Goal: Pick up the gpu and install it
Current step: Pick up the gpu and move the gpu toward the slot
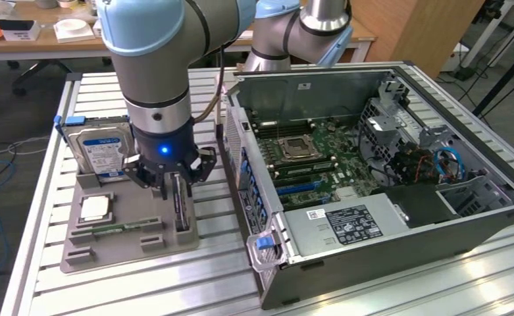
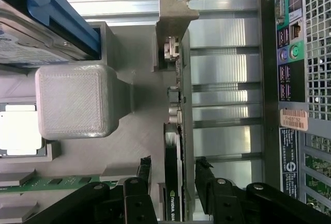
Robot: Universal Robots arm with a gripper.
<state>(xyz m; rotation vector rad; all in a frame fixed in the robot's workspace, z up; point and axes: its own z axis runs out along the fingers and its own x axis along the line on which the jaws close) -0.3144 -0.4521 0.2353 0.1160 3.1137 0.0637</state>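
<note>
Scene: a robot arm [image 1: 156, 72] reaches straight down over a grey holder tray [image 1: 133, 253] on a slatted metal table [image 1: 133, 289]. An open computer case [image 1: 345, 276] lies on its side just beside the tray, toward the exterior view's right.

Gpu: the gpu [image 1: 183, 210] [image 2: 173, 149] stands on its long edge in a slot of the tray, on the side nearest the case. Its silver end bracket [image 2: 175, 17] sticks out at the end away from the end effector. It has not been lifted and is not in the case.

End effector: the end effector [image 1: 176, 191] [image 2: 174, 171] is lowered over the gpu and released. Its black fingers [image 2: 146, 172] straddle the card, one on each face. The wrist view shows a gap on both sides, so nothing is grasped.

Other parts in the tray: a hard drive [image 1: 99, 151] [image 2: 31, 43] with a blue and white label stands upright at the far end. A square processor [image 1: 94, 209] [image 2: 18, 131] lies flat. A narrow green memory stick [image 1: 116, 228] [image 2: 46, 181] lies beside it.

Case interior: a green motherboard [image 1: 327, 158] faces up.
</note>
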